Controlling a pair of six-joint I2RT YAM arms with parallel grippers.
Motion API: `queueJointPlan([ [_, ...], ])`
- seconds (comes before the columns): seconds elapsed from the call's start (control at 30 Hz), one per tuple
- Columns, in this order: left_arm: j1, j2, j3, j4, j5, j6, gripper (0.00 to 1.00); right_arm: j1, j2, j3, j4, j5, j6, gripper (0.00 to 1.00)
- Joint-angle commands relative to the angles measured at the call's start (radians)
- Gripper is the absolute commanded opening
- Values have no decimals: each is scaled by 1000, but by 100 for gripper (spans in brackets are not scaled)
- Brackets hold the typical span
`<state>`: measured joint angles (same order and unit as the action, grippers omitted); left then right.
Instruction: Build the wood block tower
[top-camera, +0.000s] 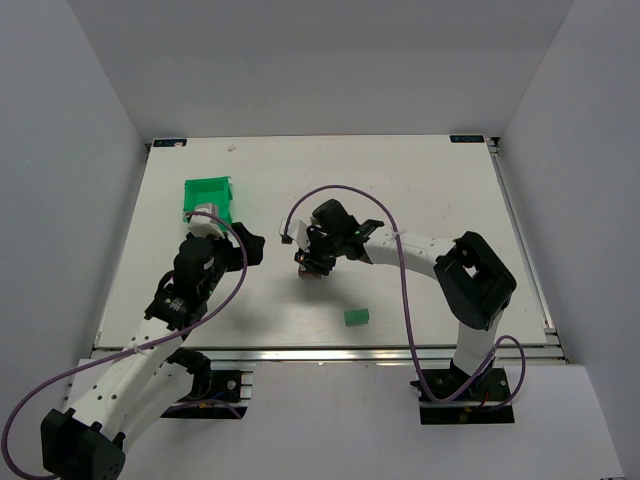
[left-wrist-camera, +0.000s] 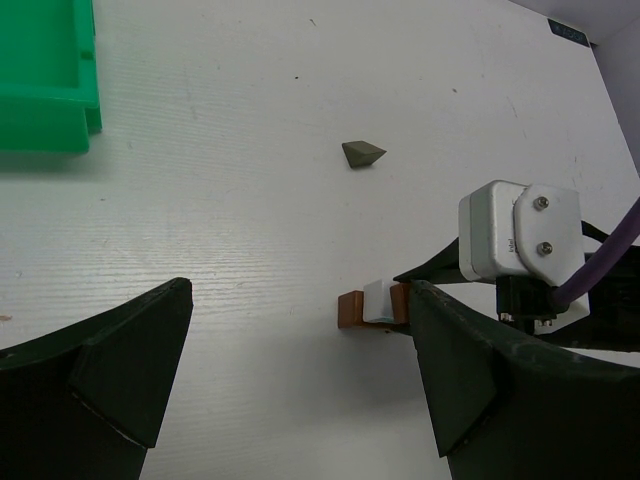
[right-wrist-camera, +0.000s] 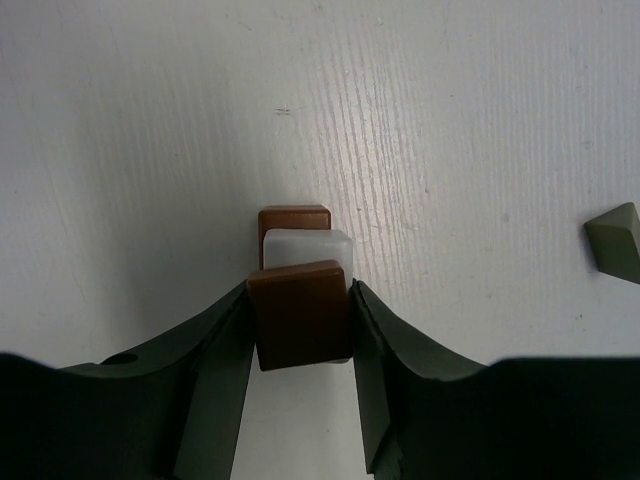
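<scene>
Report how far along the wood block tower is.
Done: a whitish block looks set on a brown base. In hand: the right tool is closed on a second brown block just above them; the left tool is open, holding nothing. Left: release that block, then add the green block and the olive wedge lying loose nearby.

- Your right hand hangs low over the middle of the tabletop, right over the tiny wood block tower.
- A small green block lies apart from it, nearer the arm bases.
- Your left hand sits just beside the green bin, at the far left.
</scene>
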<state>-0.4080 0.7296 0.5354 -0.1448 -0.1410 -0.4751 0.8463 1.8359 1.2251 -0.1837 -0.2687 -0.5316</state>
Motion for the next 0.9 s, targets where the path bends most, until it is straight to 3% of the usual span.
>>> queueJointPlan([
  [0.0, 1, -6, -3, 19, 12, 9, 98, -1, 11, 40, 4, -21, -8, 47],
  [0.27, 0, -2, -3, 22, 20, 12, 98, 0, -3, 34, -3, -20, -7, 47],
  [0.47, 0, -1, -2, 22, 21, 13, 98, 2, -39, 17, 6, -30, -1, 54],
  [0.53, 0, -1, -2, 22, 23, 13, 98, 2, -55, 14, 7, -32, 1, 62],
  [0.83, 0, -12, 1, 16, 27, 13, 98, 2, -170, -1, -2, -20, 13, 78],
  [0.87, 0, -13, 1, 16, 27, 13, 98, -1, -191, -9, 3, -21, 13, 89],
])
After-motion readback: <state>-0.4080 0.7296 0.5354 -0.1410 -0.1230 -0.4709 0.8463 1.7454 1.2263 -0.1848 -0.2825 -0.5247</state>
